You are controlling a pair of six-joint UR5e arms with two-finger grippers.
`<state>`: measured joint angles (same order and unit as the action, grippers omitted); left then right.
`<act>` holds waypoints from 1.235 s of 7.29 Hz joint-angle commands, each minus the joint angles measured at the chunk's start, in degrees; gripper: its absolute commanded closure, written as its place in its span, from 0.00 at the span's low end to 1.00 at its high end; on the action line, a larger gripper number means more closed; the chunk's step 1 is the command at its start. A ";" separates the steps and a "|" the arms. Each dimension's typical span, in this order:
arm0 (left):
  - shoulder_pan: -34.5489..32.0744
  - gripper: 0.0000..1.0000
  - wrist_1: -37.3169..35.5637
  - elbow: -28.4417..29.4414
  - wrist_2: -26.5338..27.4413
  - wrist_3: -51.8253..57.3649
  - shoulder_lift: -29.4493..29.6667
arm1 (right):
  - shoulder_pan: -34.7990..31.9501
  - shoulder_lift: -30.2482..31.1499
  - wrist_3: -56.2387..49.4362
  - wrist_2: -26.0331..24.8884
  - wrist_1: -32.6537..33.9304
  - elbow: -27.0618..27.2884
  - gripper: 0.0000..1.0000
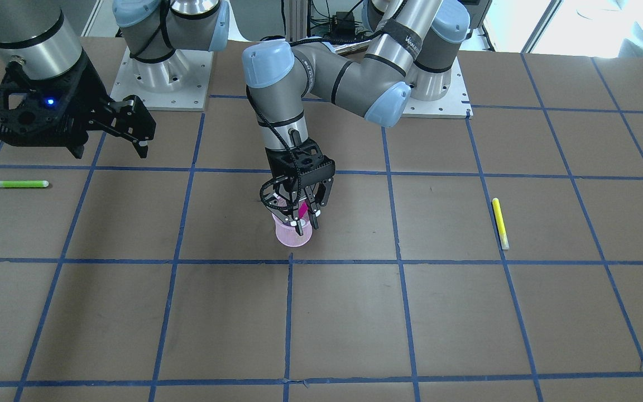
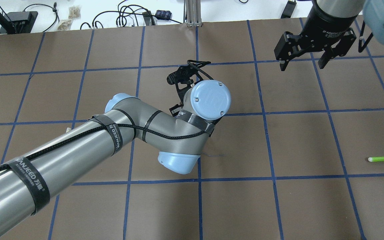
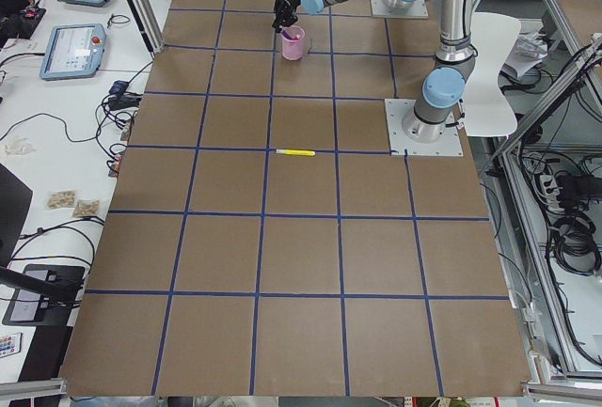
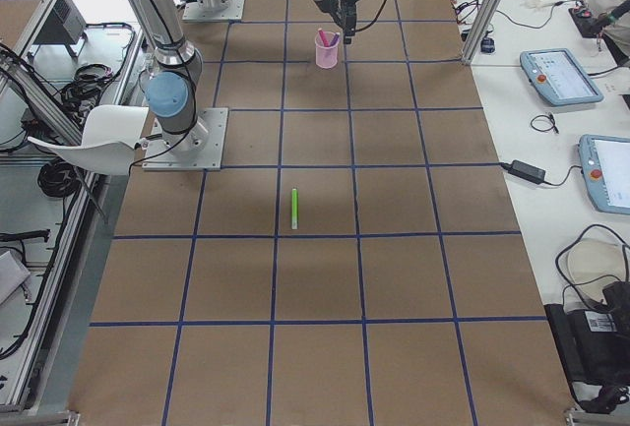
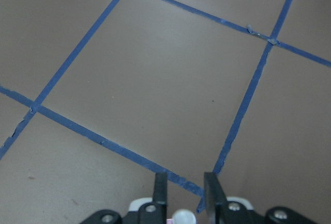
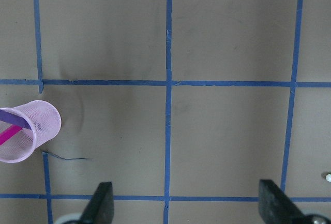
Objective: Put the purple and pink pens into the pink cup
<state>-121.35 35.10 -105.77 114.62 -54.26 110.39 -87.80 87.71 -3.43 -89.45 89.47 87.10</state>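
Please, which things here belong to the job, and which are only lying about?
Belong to the job: pink cup; purple pen and pink pen, both standing in it.
Only lying about: green pen; yellow pen.

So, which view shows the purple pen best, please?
Right wrist view: the purple pen shows clearly inside the pink mesh cup. Front view: left gripper hides it; side views too distant; other views: nothing.

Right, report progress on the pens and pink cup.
Done: the purple pen sits in the pink cup. In hand: the pink pen is in the cup too, left end effector above it, grip unclear. To do: let go if needed and pull clear. Right end effector is open, empty.
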 commanded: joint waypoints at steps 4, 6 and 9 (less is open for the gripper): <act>4.08 0.00 6.68 3.88 -7.47 12.38 -3.33 | 0.00 0.00 0.00 0.07 0.00 0.00 0.00; 12.50 0.00 19.43 8.27 -15.27 22.54 -5.96 | -0.35 0.09 2.09 0.07 0.00 -0.52 0.00; 26.63 0.00 37.34 13.38 -25.88 35.48 -10.97 | -0.35 0.00 3.61 0.76 0.79 -0.44 0.00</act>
<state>-101.26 64.58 -94.27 94.69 -25.19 101.32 -88.14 87.77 0.28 -89.17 89.88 86.62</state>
